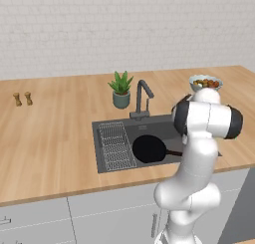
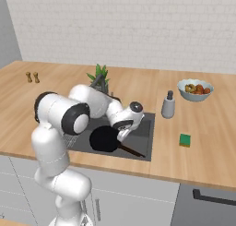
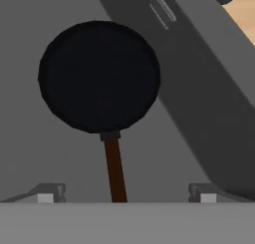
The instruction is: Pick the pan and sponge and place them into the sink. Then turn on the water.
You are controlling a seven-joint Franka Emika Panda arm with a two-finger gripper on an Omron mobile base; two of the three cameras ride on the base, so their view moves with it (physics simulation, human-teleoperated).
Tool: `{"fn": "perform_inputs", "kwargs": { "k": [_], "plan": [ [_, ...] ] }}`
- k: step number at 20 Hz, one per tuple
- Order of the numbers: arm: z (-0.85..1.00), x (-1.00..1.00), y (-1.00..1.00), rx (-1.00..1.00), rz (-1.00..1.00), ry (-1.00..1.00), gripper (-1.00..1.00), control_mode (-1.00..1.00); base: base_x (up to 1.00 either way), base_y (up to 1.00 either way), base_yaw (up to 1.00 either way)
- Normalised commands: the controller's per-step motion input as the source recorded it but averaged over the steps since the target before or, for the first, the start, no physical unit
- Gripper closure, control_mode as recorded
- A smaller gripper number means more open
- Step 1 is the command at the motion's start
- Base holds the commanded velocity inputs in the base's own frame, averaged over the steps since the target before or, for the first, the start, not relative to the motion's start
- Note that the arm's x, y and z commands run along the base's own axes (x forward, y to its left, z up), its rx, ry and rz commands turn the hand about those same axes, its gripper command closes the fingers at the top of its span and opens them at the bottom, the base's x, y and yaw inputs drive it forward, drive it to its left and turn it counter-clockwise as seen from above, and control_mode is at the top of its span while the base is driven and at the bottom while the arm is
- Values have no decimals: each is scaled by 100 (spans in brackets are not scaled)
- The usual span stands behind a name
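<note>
Pan (image 1: 149,149) lying flat on the floor of the sink (image 1: 159,124), right of the wire rack section (image 1: 115,146), handle pointing toward the front right corner of the basin; seen also from the other side (image 2: 104,139) and close from above (image 3: 99,76), brown handle running down between the two fingertips (image 3: 46,194). Gripper (image 3: 124,197) spread wide, hanging just above the handle, jaws on either side and clear of it, holding nothing. Sponge (image 2: 185,140) resting on the wooden counter (image 1: 45,138), right of the sink and well apart from it. Faucet (image 1: 143,96) standing at the back rim of the basin. Potted plant (image 1: 121,89) just beside the faucet. Grey bottle (image 2: 168,105) upright right of the sink, fruit bowl (image 2: 195,90) behind it. Two small shakers (image 1: 23,99) far left on the counter.
</note>
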Motion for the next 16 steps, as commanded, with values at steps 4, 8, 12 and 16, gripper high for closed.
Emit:
{"fn": "perform_inputs", "kwargs": {
  "k": [4,8,12,16],
  "plan": [
    [91,-32,0,0,0,-2,-100,-100,0,0,0],
    [59,-49,-19,6,-16,0,-100,-100,0,0,0],
    [34,-45,-26,9,-30,8,-100,-100,0,0,0],
    [34,-41,-28,10,-35,17,-100,-100,0,0,0]
  ]
}}
